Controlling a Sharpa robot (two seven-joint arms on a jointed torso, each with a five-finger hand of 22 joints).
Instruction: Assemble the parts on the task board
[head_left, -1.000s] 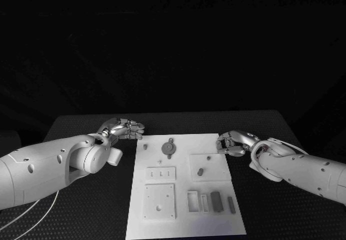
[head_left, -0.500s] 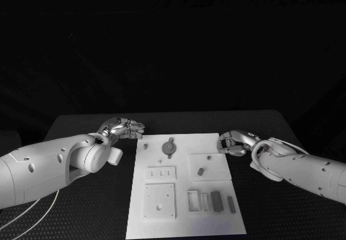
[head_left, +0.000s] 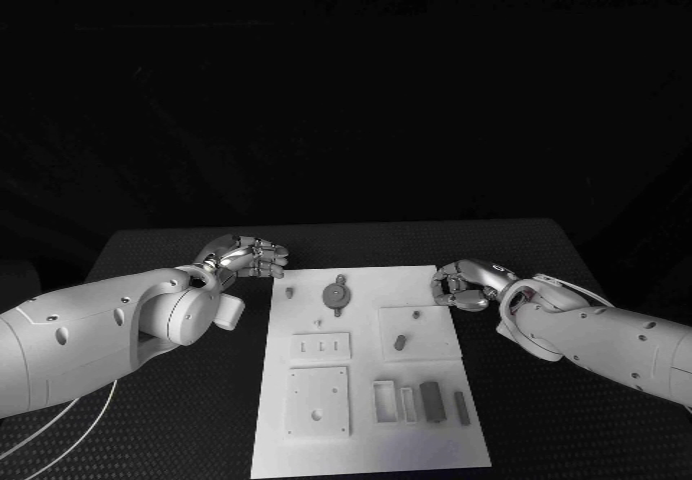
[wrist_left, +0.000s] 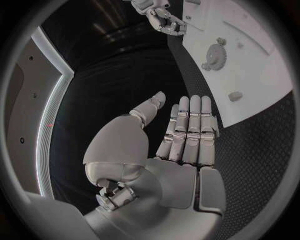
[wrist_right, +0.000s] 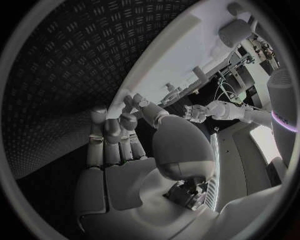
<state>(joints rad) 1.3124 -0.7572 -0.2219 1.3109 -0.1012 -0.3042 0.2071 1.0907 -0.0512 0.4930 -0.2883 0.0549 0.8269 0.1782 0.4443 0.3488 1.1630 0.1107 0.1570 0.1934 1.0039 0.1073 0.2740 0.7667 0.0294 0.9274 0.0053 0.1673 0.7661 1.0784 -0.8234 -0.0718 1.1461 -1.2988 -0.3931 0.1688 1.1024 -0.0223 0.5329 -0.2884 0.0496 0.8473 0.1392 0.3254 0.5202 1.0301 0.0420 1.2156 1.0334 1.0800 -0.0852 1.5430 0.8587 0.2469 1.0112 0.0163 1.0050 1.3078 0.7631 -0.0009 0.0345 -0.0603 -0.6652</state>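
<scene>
The white task board (head_left: 361, 365) lies mid-table. A round grey gear part (head_left: 336, 295) and a small peg (head_left: 290, 294) sit at its far end, two small pieces (head_left: 400, 343) near the middle, and several bars (head_left: 431, 400) near the front. My left hand (head_left: 245, 257) hovers beside the board's far left corner; in the left wrist view this left hand (wrist_left: 181, 145) has straight fingers, the thumb apart, and holds nothing. My right hand (head_left: 466, 283) is at the board's far right edge, and the right hand (wrist_right: 122, 145) curls its fingertips toward the thumb with nothing visible between them.
Black ridged table (head_left: 173, 400) surrounds the board, with bare surface on both sides. In the left wrist view the board (wrist_left: 250, 75) carries the gear (wrist_left: 215, 51). A white cable (head_left: 58, 430) runs under my left arm.
My right hand has stayed still at the board's edge. The left hand and the parts have stayed put.
</scene>
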